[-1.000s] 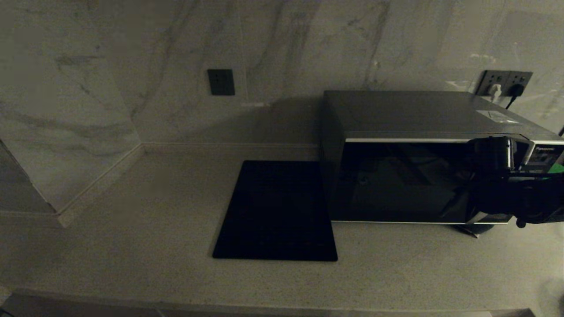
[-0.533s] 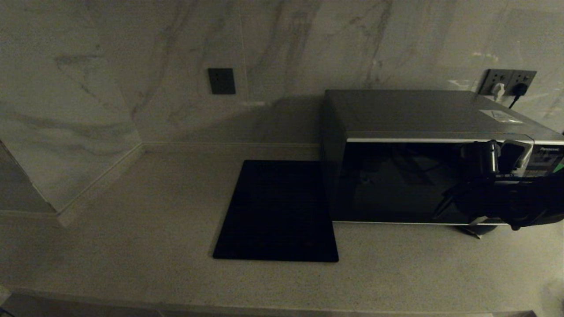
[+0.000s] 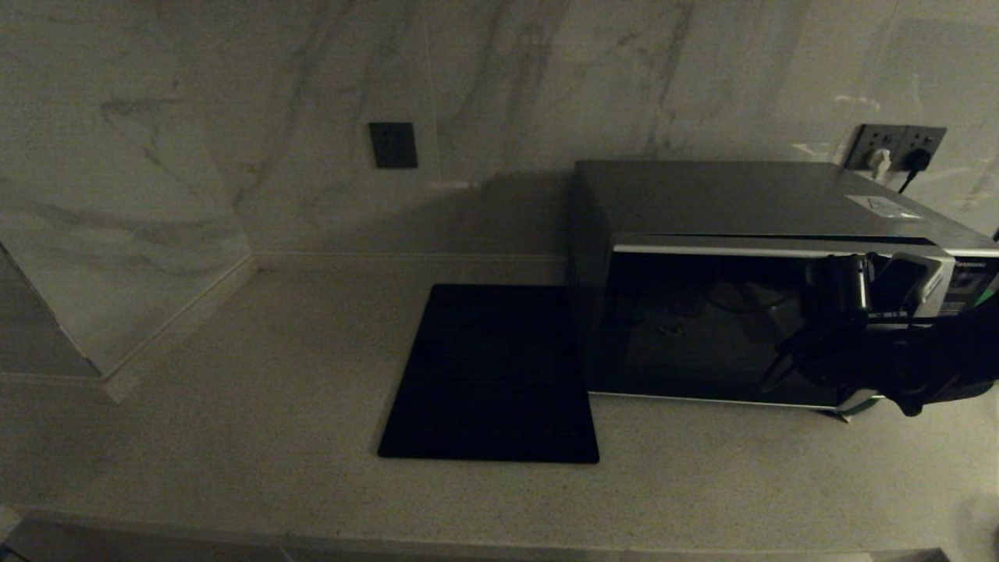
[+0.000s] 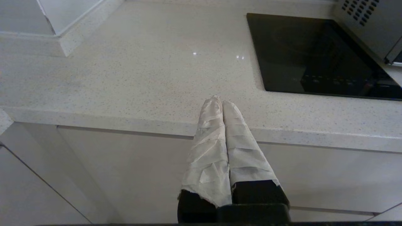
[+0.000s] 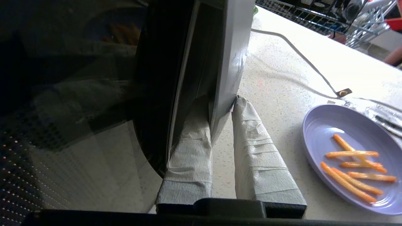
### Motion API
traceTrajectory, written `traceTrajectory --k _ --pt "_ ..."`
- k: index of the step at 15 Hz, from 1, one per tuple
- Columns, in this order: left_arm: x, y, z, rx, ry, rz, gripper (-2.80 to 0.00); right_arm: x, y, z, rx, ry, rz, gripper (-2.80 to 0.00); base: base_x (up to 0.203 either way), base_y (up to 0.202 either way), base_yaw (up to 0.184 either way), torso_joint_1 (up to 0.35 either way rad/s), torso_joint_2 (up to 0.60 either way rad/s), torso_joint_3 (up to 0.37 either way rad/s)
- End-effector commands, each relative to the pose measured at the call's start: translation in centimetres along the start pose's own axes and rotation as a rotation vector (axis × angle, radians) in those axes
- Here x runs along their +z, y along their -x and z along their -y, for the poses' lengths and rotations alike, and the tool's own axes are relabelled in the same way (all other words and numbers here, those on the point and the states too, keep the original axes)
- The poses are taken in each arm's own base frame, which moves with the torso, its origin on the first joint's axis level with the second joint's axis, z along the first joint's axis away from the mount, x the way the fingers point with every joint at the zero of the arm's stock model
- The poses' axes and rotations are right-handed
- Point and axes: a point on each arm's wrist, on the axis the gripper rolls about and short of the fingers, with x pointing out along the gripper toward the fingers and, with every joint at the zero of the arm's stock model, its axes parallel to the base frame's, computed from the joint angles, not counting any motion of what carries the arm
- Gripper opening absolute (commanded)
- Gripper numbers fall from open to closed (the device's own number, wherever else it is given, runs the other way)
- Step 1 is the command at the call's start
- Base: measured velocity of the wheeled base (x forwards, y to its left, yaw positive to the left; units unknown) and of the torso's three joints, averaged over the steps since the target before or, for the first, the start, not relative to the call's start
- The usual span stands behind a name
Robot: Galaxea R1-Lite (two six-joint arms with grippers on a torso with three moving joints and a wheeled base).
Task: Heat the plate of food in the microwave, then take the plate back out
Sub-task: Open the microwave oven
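Note:
The dark grey microwave point(image 3: 741, 203) stands at the right of the counter, its black glass door point(image 3: 702, 328) a little ajar. My right gripper point(image 3: 878, 285) is at the door's right edge, in front of the button panel. In the right wrist view the right gripper point(image 5: 222, 100) is shut on the door's silver edge point(image 5: 232, 47), one finger behind it and one in front. The lavender plate point(image 5: 317, 125) with orange fries point(image 5: 351, 153) rests on the counter to the microwave's right, out of the head view. My left gripper point(image 4: 220, 99) is shut and empty, parked at the counter's front edge.
A flat black slab point(image 3: 492, 375) lies on the counter just left of the microwave. Wall sockets point(image 3: 897, 148) with plugs sit behind the microwave's right corner. A white cable point(image 5: 301, 56) runs across the counter near the plate, and a wire rack point(image 5: 329, 15) stands beyond it.
My right gripper has moved left and towards me at the door's edge. The microwave door has swung from closed to slightly ajar.

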Motion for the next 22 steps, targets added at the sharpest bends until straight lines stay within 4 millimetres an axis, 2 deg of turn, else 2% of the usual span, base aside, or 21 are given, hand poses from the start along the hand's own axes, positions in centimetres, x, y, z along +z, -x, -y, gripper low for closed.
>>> traceTrajectory --k 1,3,7,10,15,18,20,22 --pt "0.0 0.0 0.0 0.000 0.001 -0.001 -2.80 -0.1 0.6 -0.1 0.002 -0.020 0.009 -2.80 0.000 0.000 0.000 0.000 0.00 0.000" --pt "0.0 0.0 0.0 0.000 0.001 -0.001 -2.80 0.1 1.3 0.0 0.027 -0.029 0.009 -2.80 0.000 0.000 0.000 0.000 0.00 0.000" --pt "0.0 0.0 0.0 0.000 0.001 -0.001 -2.80 1.9 3.6 1.3 0.143 -0.058 -0.007 -2.80 0.000 0.000 0.000 0.000 0.00 0.000" --pt "0.0 0.0 0.0 0.001 0.001 -0.001 -2.80 3.0 5.4 3.3 0.201 -0.038 -0.021 -2.80 0.000 0.000 0.000 0.000 0.00 0.000" --pt "0.0 0.0 0.0 0.000 0.001 -0.001 -2.80 3.4 7.1 6.4 0.291 0.000 -0.059 -2.80 0.000 0.000 0.000 0.000 0.00 0.000" --pt "0.0 0.0 0.0 0.000 0.001 -0.001 -2.80 5.8 8.7 8.8 0.348 -0.066 -0.030 -2.80 0.000 0.000 0.000 0.000 0.00 0.000" --pt "0.0 0.0 0.0 0.000 0.001 0.000 -2.80 8.7 9.7 12.0 0.380 -0.122 0.003 -2.80 0.000 0.000 0.000 0.000 0.00 0.000" --pt "0.0 0.0 0.0 0.000 0.001 -0.001 -2.80 12.5 10.6 15.9 0.439 -0.161 0.048 -2.80 0.000 0.000 0.000 0.000 0.00 0.000"
